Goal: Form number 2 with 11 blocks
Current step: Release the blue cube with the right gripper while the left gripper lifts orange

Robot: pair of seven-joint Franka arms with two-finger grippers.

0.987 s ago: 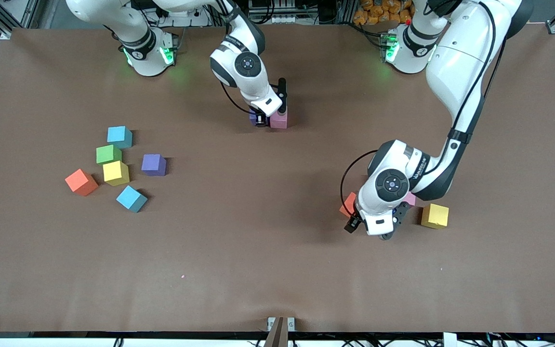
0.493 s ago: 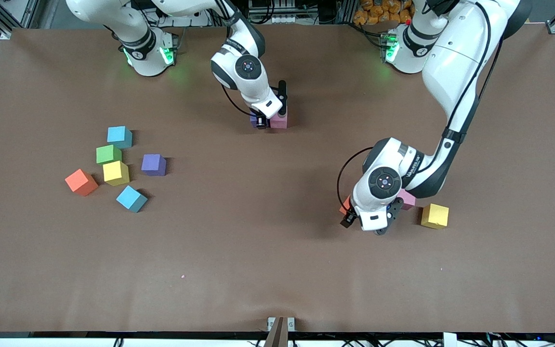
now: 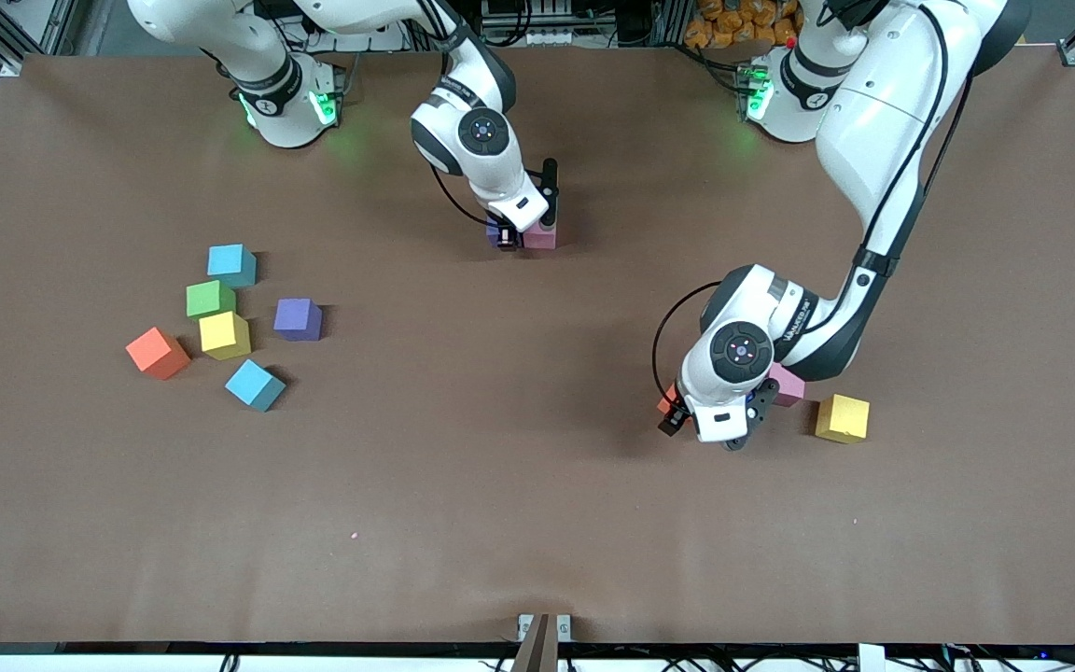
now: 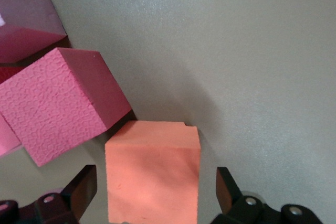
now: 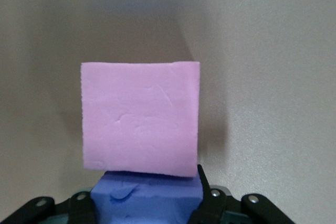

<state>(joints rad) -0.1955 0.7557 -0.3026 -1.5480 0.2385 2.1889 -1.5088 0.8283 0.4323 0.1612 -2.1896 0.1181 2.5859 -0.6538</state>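
Your left end effector (image 4: 152, 198) straddles, unclenched, the small orange foam cube (image 4: 153, 169) at the table's four o'clock, touching a pink foam cube (image 4: 60, 100) it could nudge, while your right end effector (image 5: 147, 205), clenched on the purple foam cube (image 5: 147, 200) at twelve o'clock, risks shoving its lilac-pink neighbour (image 5: 140, 119).

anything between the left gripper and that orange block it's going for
Nothing visible. In the left wrist view the left gripper is open with its fingers either side of the orange block, a gap showing at each finger. A pink block sits right beside the orange one, close to one finger, but not between them.
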